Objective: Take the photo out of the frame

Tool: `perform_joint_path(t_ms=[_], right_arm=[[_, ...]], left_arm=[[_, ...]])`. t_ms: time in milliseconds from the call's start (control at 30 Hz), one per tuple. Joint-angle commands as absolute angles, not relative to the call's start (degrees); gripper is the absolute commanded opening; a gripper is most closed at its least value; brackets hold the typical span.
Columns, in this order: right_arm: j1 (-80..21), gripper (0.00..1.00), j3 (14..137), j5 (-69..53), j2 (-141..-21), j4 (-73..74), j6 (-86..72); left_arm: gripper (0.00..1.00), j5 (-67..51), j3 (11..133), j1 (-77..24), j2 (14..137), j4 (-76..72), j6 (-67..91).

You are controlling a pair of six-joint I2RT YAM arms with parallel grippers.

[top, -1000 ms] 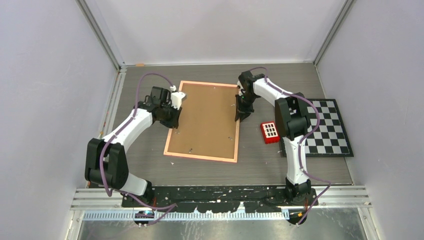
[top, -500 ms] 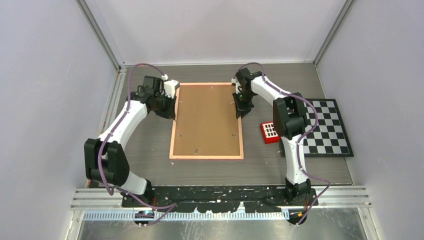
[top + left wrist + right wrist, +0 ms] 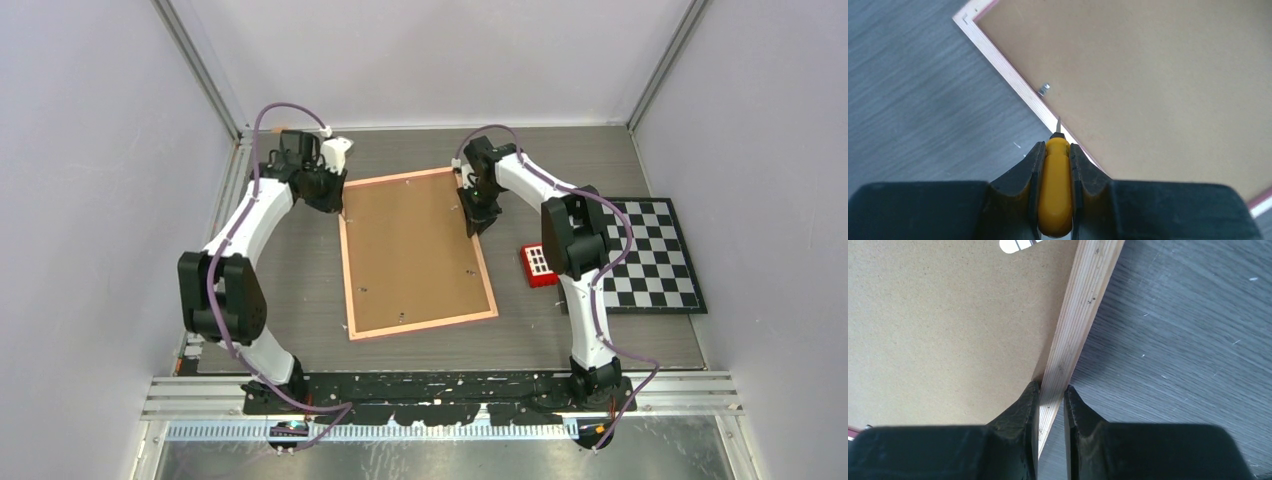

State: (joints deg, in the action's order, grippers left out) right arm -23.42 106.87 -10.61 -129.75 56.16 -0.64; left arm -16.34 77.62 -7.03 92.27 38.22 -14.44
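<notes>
Overhead, the frame (image 3: 417,255) lies back-up at the centre of the grey counter (image 3: 290,290). Brown fibreboard faces up, and the long axis is skewed so the lower end sits further right. The photo is not visible from this side.

Left fingers (image 3: 1039,152), at the frame's upper-left corner, are clamped on a yellow-handled screwdriver (image 3: 1055,190). Its small blade points over the pale border, just lower right of a metal clip (image 3: 1044,88). Whether the blade touches the border: cannot tell.

Right fingers (image 3: 1031,397), at the upper right of the frame, are narrow and pinch the wooden rail. One finger is on the fibreboard side, the other on the outer edge.

Right of the frame sits a small red block with white squares (image 3: 540,264). Near it, further right, lies a black-and-white checkerboard (image 3: 655,255).
</notes>
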Motion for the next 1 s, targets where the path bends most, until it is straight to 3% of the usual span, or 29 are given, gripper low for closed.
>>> perform_joint_path(t_ms=[0,967], right_arm=[[-24.3,0.0,106.4,-11.1,-130.3,54.5,0.2],[-24.3,0.0,101.8,-9.9,-128.5,51.7,-6.1]], left_arm=[[0.04,-13.4,84.7,-7.1,97.6,35.4,-18.7],[0.0,-10.8,86.4,-8.6,107.0,32.7,-22.5]])
